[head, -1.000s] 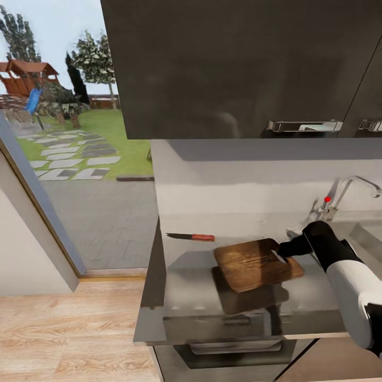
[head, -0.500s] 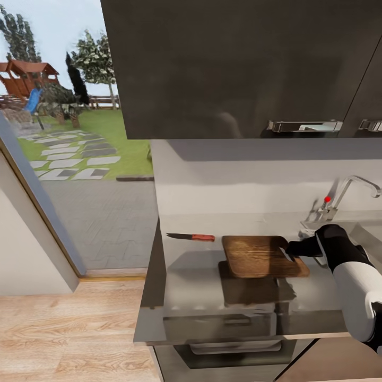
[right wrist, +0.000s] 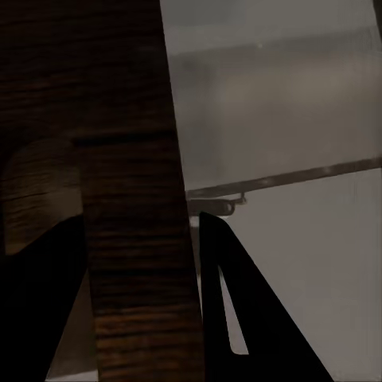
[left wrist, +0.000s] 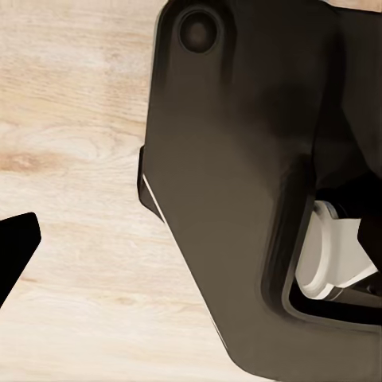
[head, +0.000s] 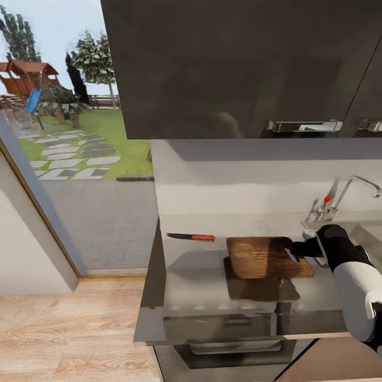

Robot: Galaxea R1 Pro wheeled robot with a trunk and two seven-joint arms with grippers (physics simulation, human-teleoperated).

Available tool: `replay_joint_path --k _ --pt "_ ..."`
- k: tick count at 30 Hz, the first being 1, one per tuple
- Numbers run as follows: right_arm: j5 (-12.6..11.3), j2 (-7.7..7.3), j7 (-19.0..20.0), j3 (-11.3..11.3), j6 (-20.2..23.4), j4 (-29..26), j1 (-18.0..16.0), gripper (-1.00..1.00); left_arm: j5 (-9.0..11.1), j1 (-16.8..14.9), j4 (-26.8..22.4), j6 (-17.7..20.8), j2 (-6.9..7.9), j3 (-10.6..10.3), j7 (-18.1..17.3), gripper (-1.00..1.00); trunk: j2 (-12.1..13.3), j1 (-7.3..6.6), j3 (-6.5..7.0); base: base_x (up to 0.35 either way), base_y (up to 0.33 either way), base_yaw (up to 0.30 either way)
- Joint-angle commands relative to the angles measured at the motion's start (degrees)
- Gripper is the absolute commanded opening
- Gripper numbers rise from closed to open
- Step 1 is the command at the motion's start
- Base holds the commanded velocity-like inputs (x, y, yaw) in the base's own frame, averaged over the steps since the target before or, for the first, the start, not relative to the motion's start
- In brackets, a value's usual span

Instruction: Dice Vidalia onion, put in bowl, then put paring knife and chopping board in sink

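Note:
My right gripper [head: 293,249] is shut on the handle end of the brown chopping board [head: 265,257]. The board hangs level a little above the grey countertop [head: 196,276] and casts a shadow beneath it. In the right wrist view the strip of board [right wrist: 127,159] beside the handle hole runs between the two dark fingers [right wrist: 227,302]. The paring knife [head: 191,236], red-handled with a dark blade, lies on the countertop to the left of the board. A corner of the sink [head: 373,232] shows at the right edge, just past my right arm. The Vidalia onion and the bowl are out of view.
The chrome tap [head: 347,191] with its red knob [head: 327,199] stands behind the gripper. Dark wall cabinets [head: 239,69] hang above. The countertop ends at the left by a glass door to the garden. The left wrist view faces wooden floor [left wrist: 72,119] and a dark robot part [left wrist: 239,183].
My right gripper has carried the board to the right towards the sink, and the board has turned from skewed to square and level. The knife has not moved.

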Motion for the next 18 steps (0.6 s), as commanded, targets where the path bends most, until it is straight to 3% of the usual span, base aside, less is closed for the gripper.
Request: replay_joint_path --k 1,18 --pt "0.6 0.03 0.3 -0.3 0.1 0.0 -0.1 -1.0 0.4 0.0 0.1 -0.3 -0.01 0.1 -0.1 1.0 -0.1 0.04 -0.11 0.0 0.0 0.0" --pt "0.6 0.08 -0.3 -0.3 -4.1 5.2 -0.1 -1.0 0.4 0.0 0.1 -0.3 0.05 0.1 -0.1 1.0 -0.1 0.04 -0.11 0.0 0.0 0.0"
